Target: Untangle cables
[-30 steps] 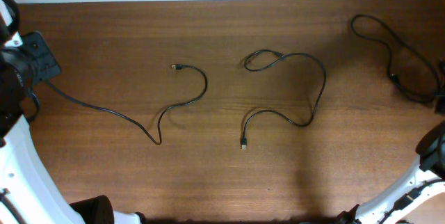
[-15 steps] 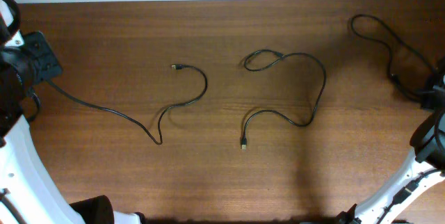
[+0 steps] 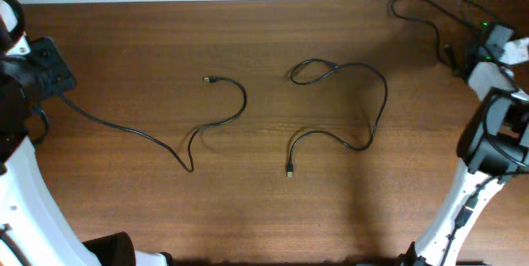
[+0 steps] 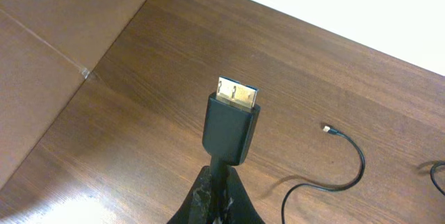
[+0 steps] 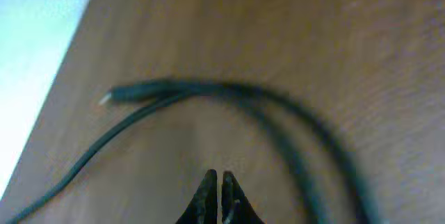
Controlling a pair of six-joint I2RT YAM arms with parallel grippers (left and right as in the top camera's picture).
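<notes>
Three thin black cables lie apart on the wooden table. My left gripper (image 3: 51, 68) (image 4: 219, 195) is shut on the big black plug (image 4: 231, 123) of the left cable (image 3: 124, 128), whose small tip (image 4: 327, 129) lies free. The middle cable (image 3: 382, 101) lies untouched, with a small loop at its top. The right cable (image 3: 421, 16) lies at the far right corner and shows blurred in the right wrist view (image 5: 278, 102). My right gripper (image 3: 488, 47) (image 5: 219, 182) hangs over it with its fingertips together. The grip point itself is hidden.
The table's far edge (image 3: 248, 2) meets a white wall close behind the right cable. The left table edge and a seam show in the left wrist view (image 4: 83, 72). Both white arm bases stand at the front corners.
My right arm has swung from the right edge toward the far right corner. The right cable has shifted up and left with it. The left arm and the other two cables have not moved.
</notes>
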